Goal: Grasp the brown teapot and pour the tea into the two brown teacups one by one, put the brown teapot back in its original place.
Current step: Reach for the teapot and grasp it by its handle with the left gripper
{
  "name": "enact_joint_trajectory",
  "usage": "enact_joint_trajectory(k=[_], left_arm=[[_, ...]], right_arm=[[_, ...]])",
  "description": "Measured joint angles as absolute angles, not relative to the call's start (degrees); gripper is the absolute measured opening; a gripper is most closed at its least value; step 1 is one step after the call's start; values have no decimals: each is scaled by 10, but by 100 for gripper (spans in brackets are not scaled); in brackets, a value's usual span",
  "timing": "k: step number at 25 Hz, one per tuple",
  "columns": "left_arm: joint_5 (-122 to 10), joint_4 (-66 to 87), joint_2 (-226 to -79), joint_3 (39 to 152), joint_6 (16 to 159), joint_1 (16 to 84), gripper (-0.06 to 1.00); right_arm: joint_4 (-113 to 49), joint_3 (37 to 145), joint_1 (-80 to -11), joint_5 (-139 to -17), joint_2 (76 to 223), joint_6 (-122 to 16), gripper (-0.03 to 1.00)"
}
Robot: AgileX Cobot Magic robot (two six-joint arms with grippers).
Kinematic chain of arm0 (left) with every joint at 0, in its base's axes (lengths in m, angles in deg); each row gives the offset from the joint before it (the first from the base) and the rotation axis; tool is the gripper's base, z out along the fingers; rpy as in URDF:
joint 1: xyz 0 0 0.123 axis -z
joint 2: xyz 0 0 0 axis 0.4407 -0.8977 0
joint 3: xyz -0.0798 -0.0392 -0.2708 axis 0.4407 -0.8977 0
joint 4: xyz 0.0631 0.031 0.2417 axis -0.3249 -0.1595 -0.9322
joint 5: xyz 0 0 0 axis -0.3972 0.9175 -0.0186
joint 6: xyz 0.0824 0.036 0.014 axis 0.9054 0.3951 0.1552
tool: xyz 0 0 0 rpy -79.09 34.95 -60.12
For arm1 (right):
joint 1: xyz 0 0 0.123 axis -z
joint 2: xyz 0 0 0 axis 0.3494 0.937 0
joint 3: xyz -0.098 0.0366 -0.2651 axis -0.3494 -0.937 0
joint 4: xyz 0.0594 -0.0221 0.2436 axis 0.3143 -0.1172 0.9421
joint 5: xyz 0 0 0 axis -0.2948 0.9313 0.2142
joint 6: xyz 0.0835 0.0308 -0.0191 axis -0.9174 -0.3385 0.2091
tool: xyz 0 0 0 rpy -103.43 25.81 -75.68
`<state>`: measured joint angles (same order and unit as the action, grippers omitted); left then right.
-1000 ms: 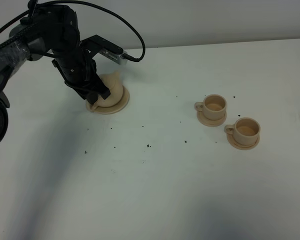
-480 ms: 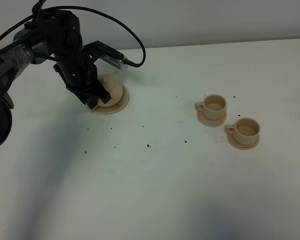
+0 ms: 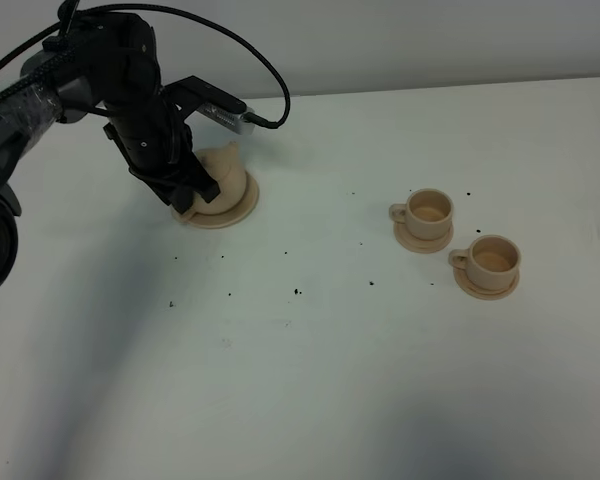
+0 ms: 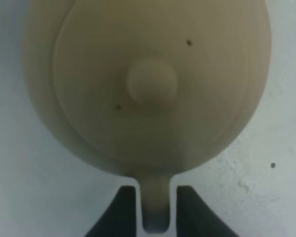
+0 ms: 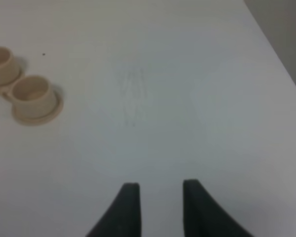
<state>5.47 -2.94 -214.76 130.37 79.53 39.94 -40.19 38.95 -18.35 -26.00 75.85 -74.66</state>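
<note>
Since a sec ago our L gripper (image 4: pixel 156 191) has nipped in on the brown teapot (image 4: pixel 148 84) at its loop handle (image 4: pixel 155 217), the best hold as it's prob slick, brittle ceramic; R gripper (image 5: pixel 160 185) jaws apart, empty.

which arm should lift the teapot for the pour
Left. The left gripper has the handle of the teapot between its fingers. The right gripper is open, holds nothing, and its view shows only the cups, no teapot.
</note>
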Motion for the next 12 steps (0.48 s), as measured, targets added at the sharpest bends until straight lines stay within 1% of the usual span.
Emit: enact_joint_trajectory(k=[12], left_arm=[[45, -22, -2148, 1304, 795, 399, 20]], right_arm=[[-402, 389, -183, -260, 759, -747, 24]])
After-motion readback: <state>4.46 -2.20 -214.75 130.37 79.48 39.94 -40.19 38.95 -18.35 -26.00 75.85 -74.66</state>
